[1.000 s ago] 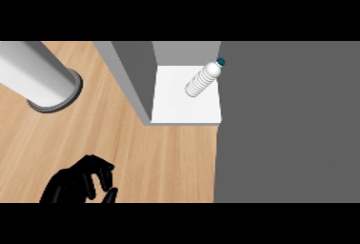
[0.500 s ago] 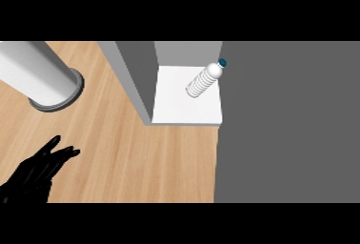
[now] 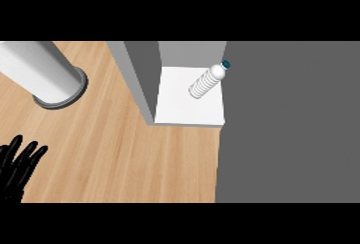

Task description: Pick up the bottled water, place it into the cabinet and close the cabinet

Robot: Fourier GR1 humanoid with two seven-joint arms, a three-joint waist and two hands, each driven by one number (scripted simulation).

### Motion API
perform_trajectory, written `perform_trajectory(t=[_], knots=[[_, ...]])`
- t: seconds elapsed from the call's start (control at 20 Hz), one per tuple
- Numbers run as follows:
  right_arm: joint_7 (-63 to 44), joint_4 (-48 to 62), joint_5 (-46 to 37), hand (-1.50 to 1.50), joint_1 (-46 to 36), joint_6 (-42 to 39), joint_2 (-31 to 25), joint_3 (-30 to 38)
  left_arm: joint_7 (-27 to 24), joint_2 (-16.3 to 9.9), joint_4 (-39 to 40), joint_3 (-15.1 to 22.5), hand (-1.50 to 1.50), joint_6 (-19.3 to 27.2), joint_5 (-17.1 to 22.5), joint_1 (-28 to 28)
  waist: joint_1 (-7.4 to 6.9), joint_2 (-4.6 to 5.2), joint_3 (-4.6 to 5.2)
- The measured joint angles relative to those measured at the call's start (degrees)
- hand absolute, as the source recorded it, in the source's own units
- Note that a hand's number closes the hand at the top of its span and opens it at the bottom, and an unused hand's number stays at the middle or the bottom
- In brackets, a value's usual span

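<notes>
The bottled water [image 3: 205,82] is a clear ribbed bottle with a blue cap. It lies tilted on the white shelf [image 3: 184,107] inside the cabinet, cap toward the upper right. My left hand [image 3: 15,167] shows at the lower left edge above the wooden counter [image 3: 126,157], fingers straight and pointing up, open, holding nothing, far from the bottle. My right hand shows nowhere.
A grey cabinet wall [image 3: 137,71] stands along the shelf's left side. A broad dark grey panel [image 3: 288,124] fills the right of the view. A large grey cylinder [image 3: 38,71] with a dark rim sits at the upper left.
My left hand has slid left toward the view's edge, and its fingers have gone from curled to straight. The bottle has not moved.
</notes>
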State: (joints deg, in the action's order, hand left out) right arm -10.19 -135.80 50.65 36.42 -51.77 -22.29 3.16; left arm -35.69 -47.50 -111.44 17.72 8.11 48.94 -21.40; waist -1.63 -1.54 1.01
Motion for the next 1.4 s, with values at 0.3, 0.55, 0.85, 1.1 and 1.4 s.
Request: perform_trajectory(t=[0.3,0.55,0.85,1.1,1.4], knots=[[-3.4,0.3,-0.6,1.5,-6.0,1.3,-1.5,-4.3,-0.4,-2.1,-0.2,-2.8,-1.5,-2.6,2.1,-3.2,-0.45,-0.54,0.26],[-6.5,0.6,-1.0,1.5,-10.6,5.0,-1.2,-8.7,-1.0,-3.8,0.0,-5.3,-1.5,-4.5,3.5,-5.6,-0.75,-0.69,0.37],[-10.9,1.1,-1.7,1.5,-17.3,11.2,-0.1,-14.7,-1.5,-5.7,0.3,-7.8,-1.5,-7.3,4.6,-8.0,-1.44,-0.64,0.45],[-14.5,1.7,-2.4,1.5,-24.4,17.2,2.1,-19.6,-2.1,-6.8,0.6,-9.6,-1.5,-9.9,5.7,-9.5,-2.16,-0.58,0.45],[-18.7,2.7,-3.8,1.5,-34.0,26.5,6.7,-24.9,-2.9,-8.0,1.1,-12.2,-1.5,-12.5,6.9,-11.5,-2.92,-0.56,0.3]])
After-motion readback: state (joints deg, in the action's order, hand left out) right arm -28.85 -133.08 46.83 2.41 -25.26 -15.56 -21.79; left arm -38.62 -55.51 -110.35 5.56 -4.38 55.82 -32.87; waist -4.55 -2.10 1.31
